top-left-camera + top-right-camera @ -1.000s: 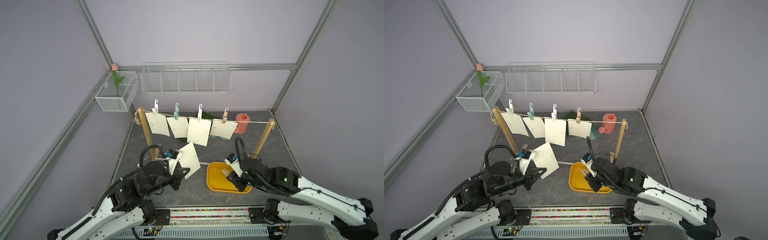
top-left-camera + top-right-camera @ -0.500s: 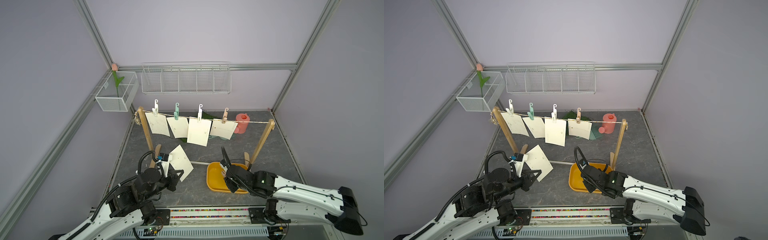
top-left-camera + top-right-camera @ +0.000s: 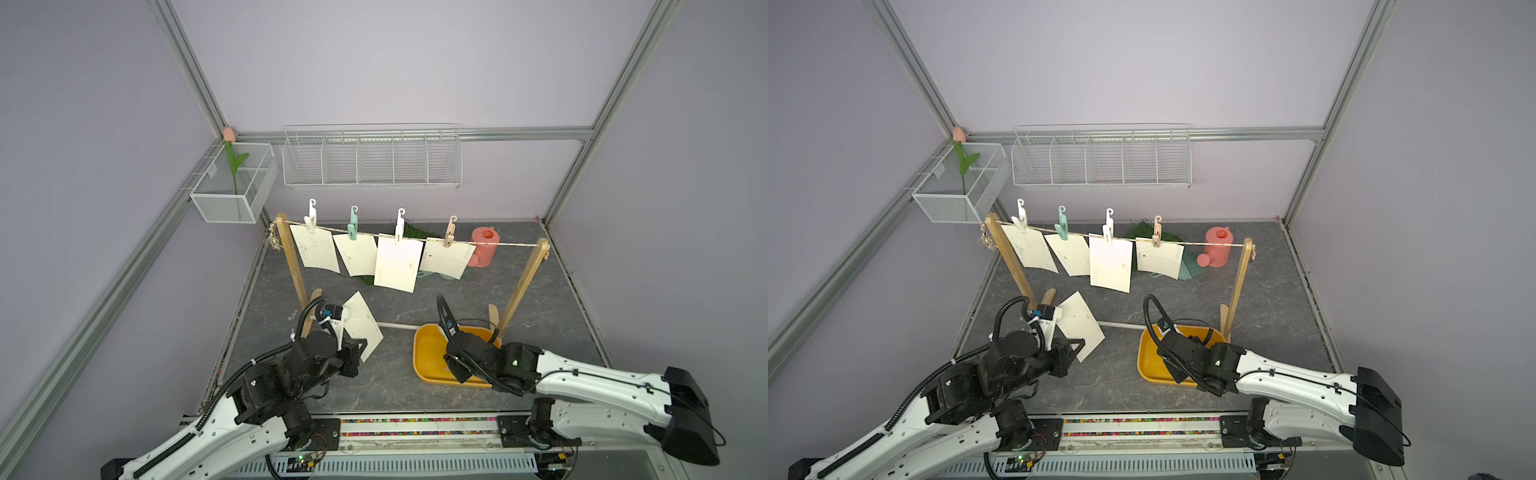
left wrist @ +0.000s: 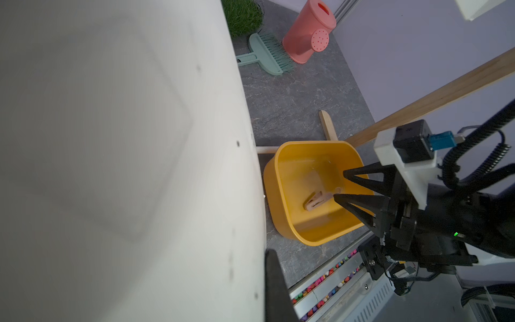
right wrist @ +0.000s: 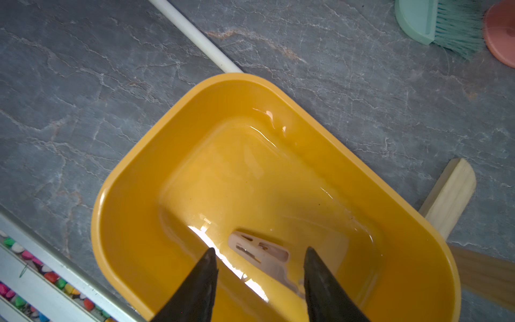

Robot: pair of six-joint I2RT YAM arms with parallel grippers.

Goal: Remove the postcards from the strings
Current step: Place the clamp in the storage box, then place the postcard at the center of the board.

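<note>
In the left wrist view the frame is largely filled by the held postcard (image 4: 125,153), which is blurred and cut off. Only one finger (image 4: 274,278) of the left pincer (image 3: 358,348) is seen; the other is hidden behind the card. The card is clamped by its near edge and held tilted above the table (image 3: 395,382), by the left post (image 3: 293,270) and well below the string (image 3: 498,244).

The right pincer (image 5: 259,251) is held over the yellow tub (image 5: 139,172) with its jaws moderately apart and nothing gripped. A pale clothespin (image 4: 316,200) lies on the tub floor; whether a fingertip touches it cannot be told.

Four hanging postcards (image 3: 397,266) of matte cream paper are clipped by hooked plastic pegs (image 3: 400,226) to the twisted twine. They partly overlap, and the grass (image 4: 242,14) and brush (image 4: 264,54) are largely hidden behind them in both top views.

The tub is glossy and round-cornered, and the table is grey and veined like stone. Bare table is left between the held card and the tub. The white rod (image 3: 395,325) runs up to the tub's rim, at its left back corner.
</note>
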